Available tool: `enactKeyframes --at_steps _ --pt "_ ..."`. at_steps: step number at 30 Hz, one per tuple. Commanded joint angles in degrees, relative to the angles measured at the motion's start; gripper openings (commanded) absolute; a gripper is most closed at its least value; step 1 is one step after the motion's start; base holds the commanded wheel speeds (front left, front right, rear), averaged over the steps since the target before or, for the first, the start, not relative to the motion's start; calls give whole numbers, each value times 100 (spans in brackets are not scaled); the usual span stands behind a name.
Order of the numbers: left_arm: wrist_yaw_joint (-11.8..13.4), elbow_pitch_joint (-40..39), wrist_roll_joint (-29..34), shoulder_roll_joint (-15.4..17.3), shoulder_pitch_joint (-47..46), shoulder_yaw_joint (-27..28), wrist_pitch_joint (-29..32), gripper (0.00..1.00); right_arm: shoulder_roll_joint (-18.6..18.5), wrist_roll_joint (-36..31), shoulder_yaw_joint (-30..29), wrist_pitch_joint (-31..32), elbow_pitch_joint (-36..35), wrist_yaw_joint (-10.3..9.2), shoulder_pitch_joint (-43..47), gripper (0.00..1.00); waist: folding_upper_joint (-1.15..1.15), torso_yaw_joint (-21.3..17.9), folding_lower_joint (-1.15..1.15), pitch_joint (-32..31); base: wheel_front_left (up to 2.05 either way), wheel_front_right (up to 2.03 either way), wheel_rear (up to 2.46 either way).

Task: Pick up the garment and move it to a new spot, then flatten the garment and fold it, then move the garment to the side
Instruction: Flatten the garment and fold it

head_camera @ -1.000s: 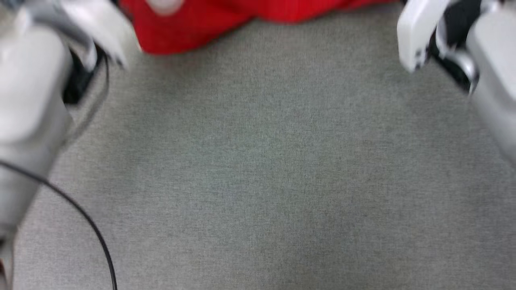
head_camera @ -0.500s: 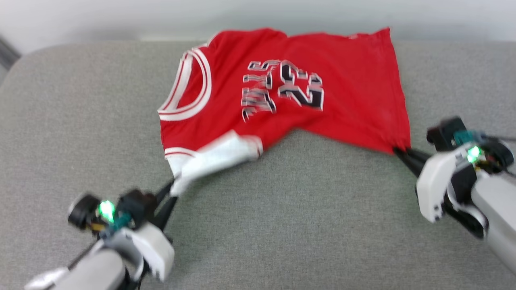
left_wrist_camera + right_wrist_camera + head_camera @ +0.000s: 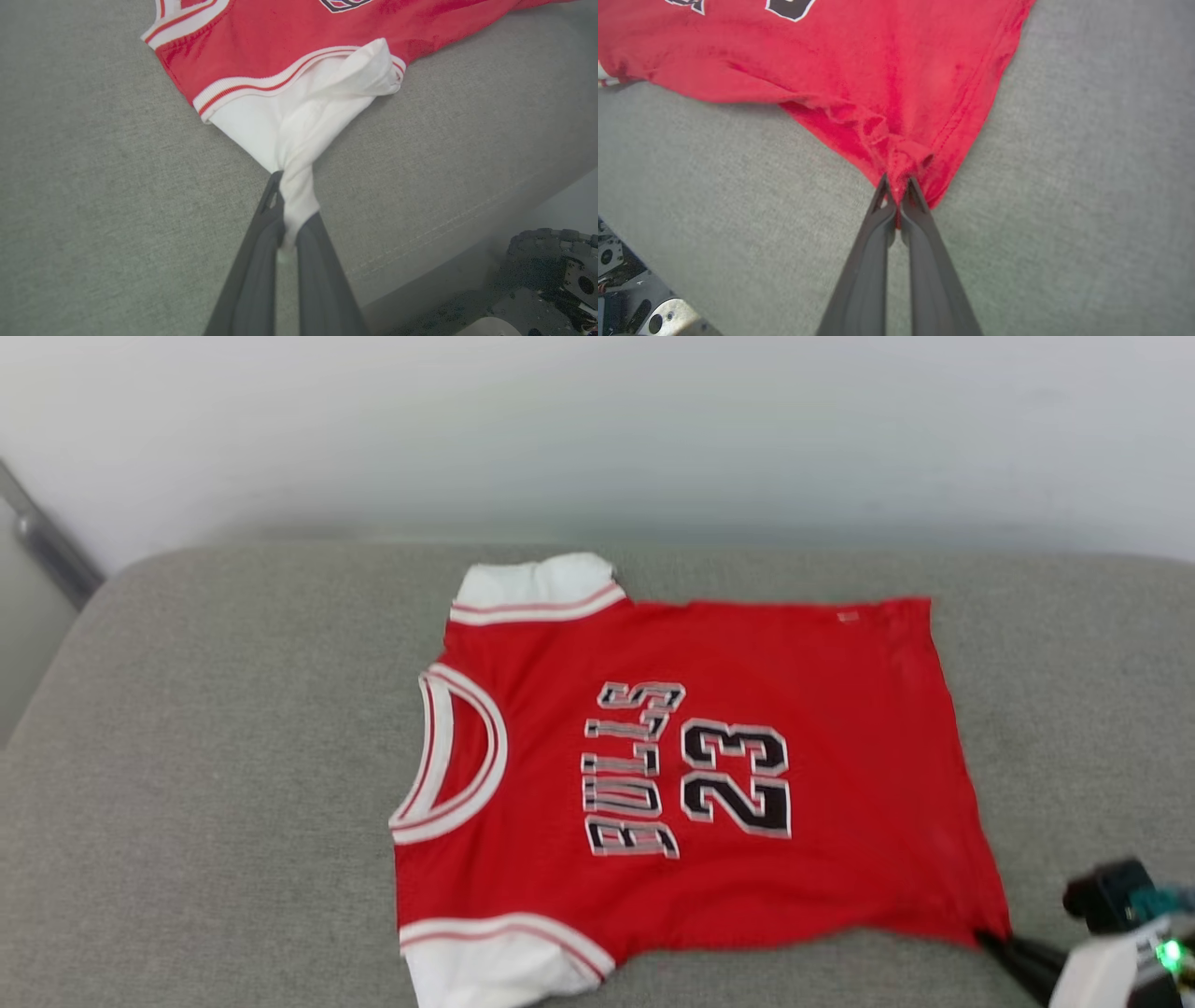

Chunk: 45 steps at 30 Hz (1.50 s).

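**Holding the red jersey T-shirt [image 3: 822, 709] by two near corners**

Here we go: the red jersey T-shirt with white short sleeves and striped trim lies spread chest-up on the grey woven cushion [image 3: 215, 756]. Its neckline points to my left and its hem to my right. The black, white-outlined letters and the number 23 read sideways from where I look down.

My left gripper [image 3: 287, 205] has its two dark fingers pinched together on the near white sleeve [image 3: 299, 135]. That sleeve is pulled into a twisted rope that runs straight into my fingertips (quite a tight twist, too). The rest of the sleeve fans out towards the red-and-white striped band.

Over to my right gripper [image 3: 897, 184]: fingers pressed together on the near hem corner [image 3: 901, 158], the red cloth bunched and puckered just above the tips. From the head view those fingers sit at the shirt's lower right corner.

The far white sleeve [image 3: 537, 583] rests flat near the cushion's back edge, below the pale wall [image 3: 597, 429].
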Motion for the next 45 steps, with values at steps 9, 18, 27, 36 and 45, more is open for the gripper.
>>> enactKeyframes --at_steps 9,18,27,36,45 --pt "247 -249 -219 268 639 -62 -5 0 -160 -197 -1214 357 -979 -4 1710 0 0 150 2 -231 0 0 0" --pt "-50 -93 213 340 -402 127 83 0 229 -792 -2544 1143 -1943 -4 2060 0 0 98 2 -44 0 0 0" --pt "-420 237 615 244 -1943 461 295 0 627 -1272 -3337 2052 -2660 -4 1670 0 0 -83 2 446 0 0 0" --pt "-950 1125 546 -87 -2893 562 372 0 918 -1465 -3295 2653 -2455 -4 823 0 0 -320 2 1148 0 0 0" --pt "-1585 2651 538 -527 -3372 393 183 0 1102 -1757 -2741 2574 -1250 -5 -169 0 0 -398 2 1688 0 0 0"
